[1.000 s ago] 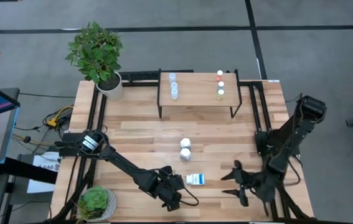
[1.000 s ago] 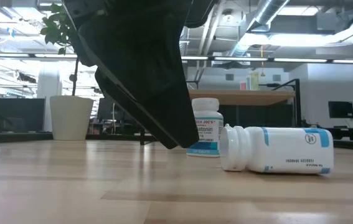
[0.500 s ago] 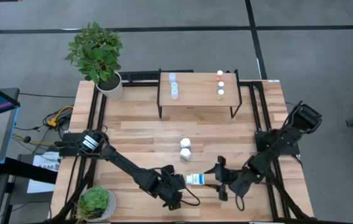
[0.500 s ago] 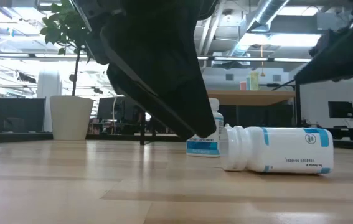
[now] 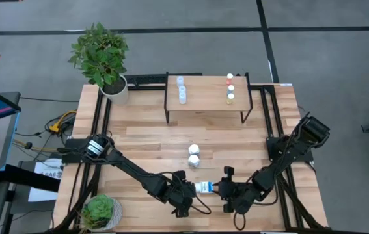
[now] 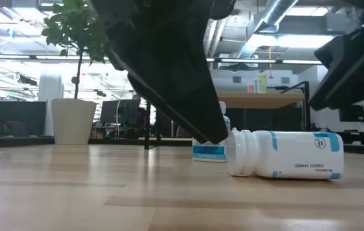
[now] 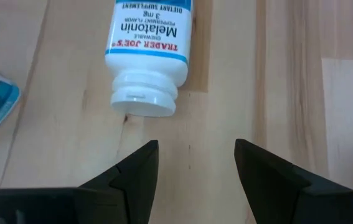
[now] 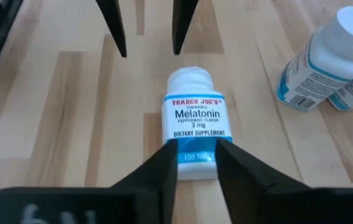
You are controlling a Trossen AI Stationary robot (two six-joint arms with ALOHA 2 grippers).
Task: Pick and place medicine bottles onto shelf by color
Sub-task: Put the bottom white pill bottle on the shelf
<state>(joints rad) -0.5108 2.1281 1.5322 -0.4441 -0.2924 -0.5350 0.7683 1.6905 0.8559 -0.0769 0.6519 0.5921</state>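
- White melatonin bottle [image 8: 193,134] lies on its side on the wooden tabletop [image 5: 145,143], between both grippers.
- Right gripper [image 8: 195,163] hovers above its base, fingers narrowed, not touching it.
- Left gripper [image 7: 196,163] faces its cap, fingers spread, holding nothing.
- 2 upright white bottles [image 5: 194,156] stand nearby.

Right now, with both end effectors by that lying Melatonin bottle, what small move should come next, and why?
Probably lower the right end effector to the Melatonin bottle before gripping: its fingers are still above the bottle's base. The left end effector sits open just off the cap, so it likely should stay clear.
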